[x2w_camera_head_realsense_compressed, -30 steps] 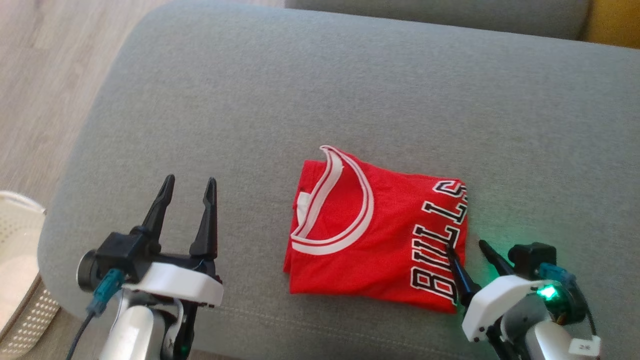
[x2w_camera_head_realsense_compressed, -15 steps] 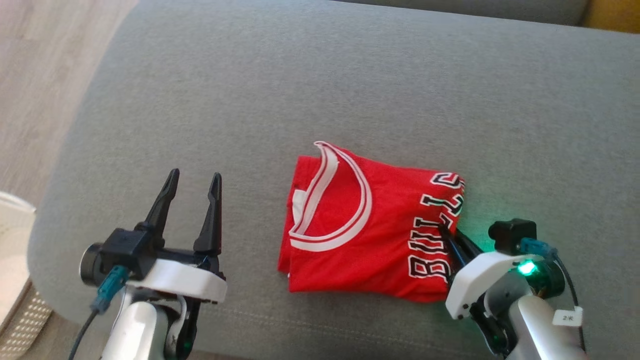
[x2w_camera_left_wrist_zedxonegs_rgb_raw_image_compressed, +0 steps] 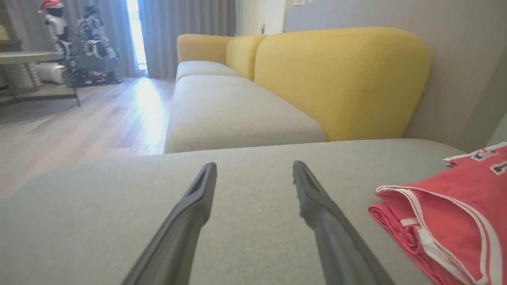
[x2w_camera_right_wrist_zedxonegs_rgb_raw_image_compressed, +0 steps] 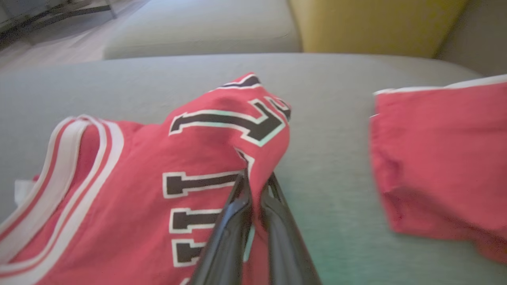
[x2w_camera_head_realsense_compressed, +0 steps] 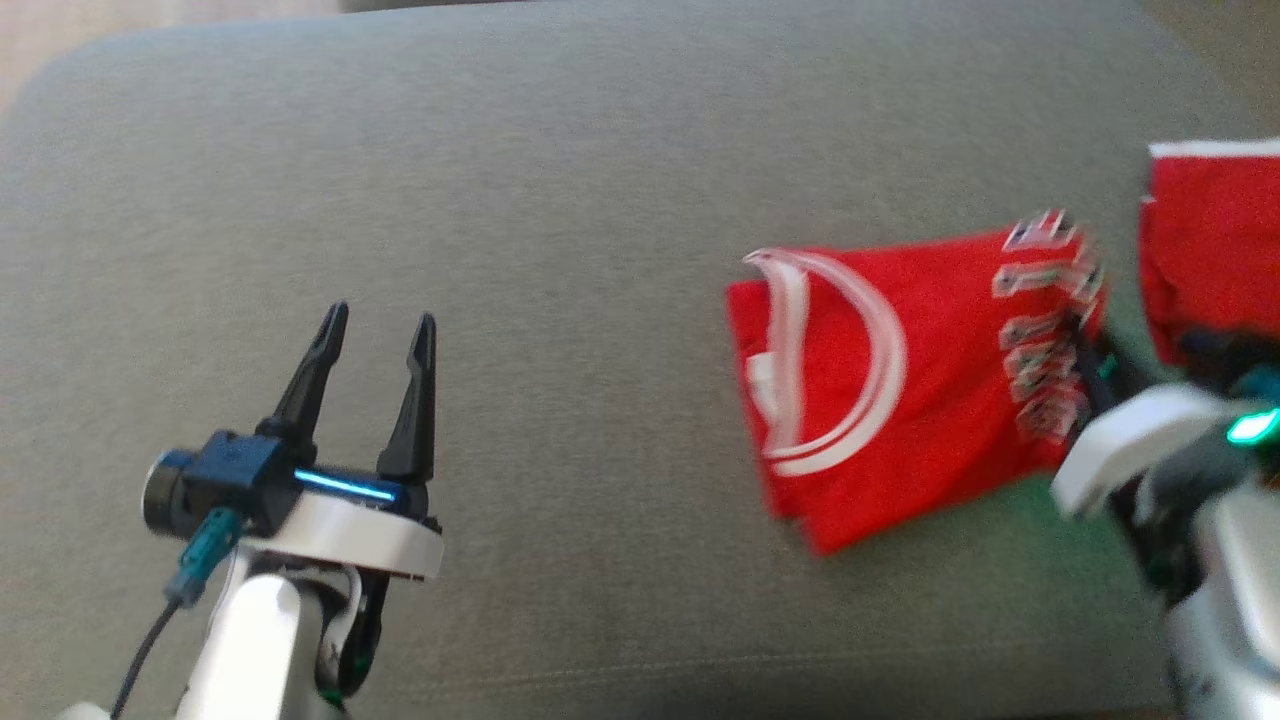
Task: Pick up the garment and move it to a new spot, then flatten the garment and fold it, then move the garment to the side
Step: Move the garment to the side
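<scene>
The garment (x2w_camera_head_realsense_compressed: 900, 370) is a folded red jersey with white neck trim and black letters, lying on the grey sofa seat (x2w_camera_head_realsense_compressed: 560, 200). My right gripper (x2w_camera_head_realsense_compressed: 1085, 345) is shut on its lettered right edge. In the right wrist view the fingers (x2w_camera_right_wrist_zedxonegs_rgb_raw_image_compressed: 237, 221) pinch that edge and the cloth (x2w_camera_right_wrist_zedxonegs_rgb_raw_image_compressed: 138, 186) rises into a peak there. My left gripper (x2w_camera_head_realsense_compressed: 375, 335) hovers open over bare cushion, well to the left of the jersey. The left wrist view shows that gripper (x2w_camera_left_wrist_zedxonegs_rgb_raw_image_compressed: 255, 170) with nothing in it and the jersey's neck side (x2w_camera_left_wrist_zedxonegs_rgb_raw_image_compressed: 447, 213) at the right.
A second red cloth (x2w_camera_head_realsense_compressed: 1210, 250) lies on the seat just right of the jersey, also seen as the red cloth (x2w_camera_right_wrist_zedxonegs_rgb_raw_image_compressed: 439, 158) in the right wrist view. A yellow backrest (x2w_camera_left_wrist_zedxonegs_rgb_raw_image_compressed: 340, 75) and a pale seat (x2w_camera_left_wrist_zedxonegs_rgb_raw_image_compressed: 229, 114) lie beyond, with wood floor (x2w_camera_left_wrist_zedxonegs_rgb_raw_image_compressed: 79, 126) to the left.
My right gripper has shut on the jersey's lettered edge and pulled it rightward, turning the jersey a little. The head camera has also swung, bringing the second red cloth into view. The left gripper stays open.
</scene>
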{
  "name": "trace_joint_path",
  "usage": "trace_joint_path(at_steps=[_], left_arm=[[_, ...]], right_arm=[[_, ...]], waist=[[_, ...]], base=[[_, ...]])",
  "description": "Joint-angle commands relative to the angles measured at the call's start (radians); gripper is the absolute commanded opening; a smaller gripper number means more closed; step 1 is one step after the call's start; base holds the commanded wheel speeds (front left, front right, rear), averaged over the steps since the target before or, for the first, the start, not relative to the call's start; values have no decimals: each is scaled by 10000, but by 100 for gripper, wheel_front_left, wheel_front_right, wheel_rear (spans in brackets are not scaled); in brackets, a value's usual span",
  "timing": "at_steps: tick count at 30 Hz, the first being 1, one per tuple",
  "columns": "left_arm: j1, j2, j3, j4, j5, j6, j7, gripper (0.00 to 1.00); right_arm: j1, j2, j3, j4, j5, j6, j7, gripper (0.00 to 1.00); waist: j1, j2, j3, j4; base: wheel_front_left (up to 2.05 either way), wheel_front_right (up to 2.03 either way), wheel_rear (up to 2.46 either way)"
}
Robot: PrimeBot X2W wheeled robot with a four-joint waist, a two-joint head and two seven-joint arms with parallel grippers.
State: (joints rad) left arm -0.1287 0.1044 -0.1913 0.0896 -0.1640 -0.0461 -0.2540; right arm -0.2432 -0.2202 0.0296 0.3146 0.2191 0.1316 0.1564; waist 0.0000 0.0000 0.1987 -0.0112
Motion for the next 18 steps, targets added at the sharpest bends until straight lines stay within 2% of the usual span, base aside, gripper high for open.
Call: trace_joint_path(at_steps=[1, 4, 8, 18], left_arm=[[-491, 195, 274, -376, 140, -55, -77, 100], [-710, 249, 167, -360, 203, -154, -77, 100], [-1072, 237, -69, -341, 265, -295, -77, 100], [-1443, 284, -202, -355, 341, -409, -78, 100]], right_arm=[[-749, -281, 48, -411, 44, -9, -51, 0], [-1779, -638, -268, -113, 149, -9, -73, 0], [-2715, -1216, -750, 439, 161, -9, -63, 0], [-3356, -2497, -2149, 640, 230, -9, 46, 0]], waist=[[0, 0, 339, -509], [0, 0, 663, -822], [0, 0, 1086, -910], [0, 0, 1773, -979]], base=[[0, 0, 0], [0, 0, 0], [0, 0, 0], [0, 0, 0]])
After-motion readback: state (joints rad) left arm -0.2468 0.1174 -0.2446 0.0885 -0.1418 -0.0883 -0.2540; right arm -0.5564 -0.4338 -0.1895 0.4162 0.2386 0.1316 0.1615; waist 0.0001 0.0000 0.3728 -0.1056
